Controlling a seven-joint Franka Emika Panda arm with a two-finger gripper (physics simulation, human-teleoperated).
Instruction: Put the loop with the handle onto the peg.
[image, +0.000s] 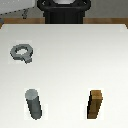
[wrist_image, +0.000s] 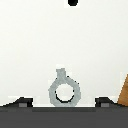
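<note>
The loop with the handle lies flat on the white table at the exterior view's left, its stubby handle pointing toward the near edge. The peg, a dark grey upright cylinder, stands nearer the front, on the same side. My gripper shows in part at the exterior view's top left. In the wrist view my gripper is open, with its two dark fingertips spread wide. The loop shows between them, well below and untouched. The peg shows in part at the wrist view's top edge.
A brown wooden block stands upright at the front, on the exterior view's right. The robot's dark base sits beyond the table's far edge.
</note>
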